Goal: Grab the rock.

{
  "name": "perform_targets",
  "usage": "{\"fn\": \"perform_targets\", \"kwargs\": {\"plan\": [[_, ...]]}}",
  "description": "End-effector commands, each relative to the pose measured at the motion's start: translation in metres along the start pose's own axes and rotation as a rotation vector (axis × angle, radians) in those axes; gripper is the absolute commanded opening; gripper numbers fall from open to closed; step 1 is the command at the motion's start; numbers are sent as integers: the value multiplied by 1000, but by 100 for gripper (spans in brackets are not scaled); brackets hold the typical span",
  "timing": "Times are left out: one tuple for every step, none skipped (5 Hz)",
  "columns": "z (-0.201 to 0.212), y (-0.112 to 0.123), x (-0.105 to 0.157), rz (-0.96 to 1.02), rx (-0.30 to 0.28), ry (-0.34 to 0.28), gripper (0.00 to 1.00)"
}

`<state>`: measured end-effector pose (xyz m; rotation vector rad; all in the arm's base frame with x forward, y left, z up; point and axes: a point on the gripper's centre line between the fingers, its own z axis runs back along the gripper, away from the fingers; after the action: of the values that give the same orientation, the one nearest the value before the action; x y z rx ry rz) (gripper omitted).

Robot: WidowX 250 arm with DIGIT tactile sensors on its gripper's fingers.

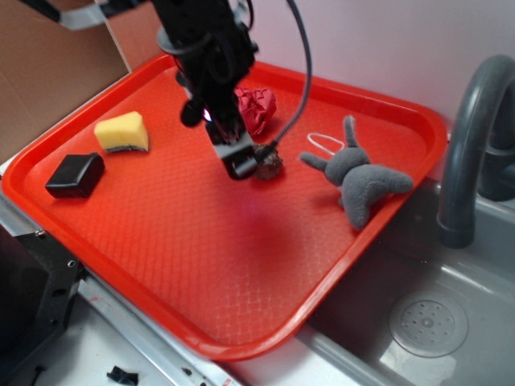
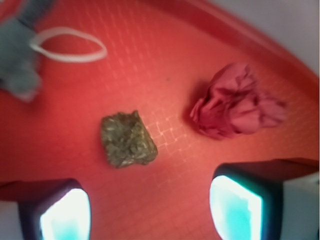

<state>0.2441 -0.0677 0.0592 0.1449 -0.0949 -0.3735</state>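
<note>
Here the gripper (image 2: 150,210) hung low over the tray (image 1: 241,281) with its jaws spread wide and empty. The rock (image 2: 128,139) lay just ahead of the fingertips, nearer the left one (not yet between them). Closing from there would likely shut on empty air, since the fingers were still above and short of the rock, which was lumpy, pitted and hard. Beyond the right finger sat the crumpled red wad (image 2: 235,102), close enough to snag.
</note>
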Motion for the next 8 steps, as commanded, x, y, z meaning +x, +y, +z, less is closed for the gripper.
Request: {"fn": "perform_targets", "kwargs": {"plan": [[-25, -2, 18, -33, -1, 25, 100], [-30, -7, 23, -58, -16, 32, 100], [-31, -8, 26, -65, -25, 34, 100], [-33, -6, 26, -51, -21, 40, 0], [-34, -4, 22, -25, -19, 46, 0], [-15, 7, 16, 77, -40, 62, 0], [32, 25, -6, 339, -169, 29, 0], [75, 34, -24, 465, -201, -5, 0]]}}
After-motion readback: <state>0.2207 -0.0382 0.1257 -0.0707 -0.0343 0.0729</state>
